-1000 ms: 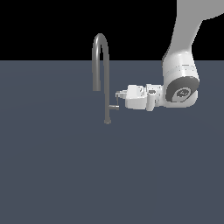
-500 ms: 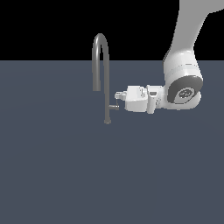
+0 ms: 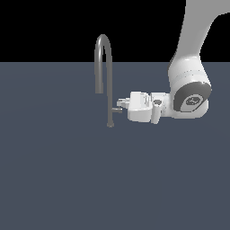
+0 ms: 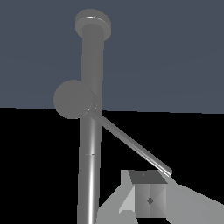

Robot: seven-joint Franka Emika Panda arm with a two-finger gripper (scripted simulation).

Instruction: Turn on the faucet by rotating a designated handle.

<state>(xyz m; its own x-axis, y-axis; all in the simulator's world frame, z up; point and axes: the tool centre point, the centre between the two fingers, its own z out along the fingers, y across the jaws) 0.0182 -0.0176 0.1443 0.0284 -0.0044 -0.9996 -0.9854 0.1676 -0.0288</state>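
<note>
We count one faucet (image 3: 109, 81), one handle (image 3: 116, 109) and one gripper (image 3: 119, 105); we record no other loose item on the flat slate-grey surface (image 3: 54, 179).

The faucet stands upright on that surface, a little toward the exterior view's left of centre. Its straight stem rises from a small base, arches over, and the hooked spout comes down on the exterior view's left of the stem, ending well above the surface.

The handle projects from the lower part of the stem toward the exterior view's right. In the wrist view it reads as a round stub (image 4: 72, 99) on the stem with one slender rod (image 4: 131, 142) running diagonally away from it.

The single white arm enters from the upper right of the exterior view, its hand held level and pointed at the stem. We note two fingers (image 4: 146, 197) visible in the wrist view, with the free end of the rod lying at or just beside their tips; contact cannot be confirmed. The fingertips sit at the handle in the exterior view, but we cannot tell whether the jaws are parted or closed on it.
</note>
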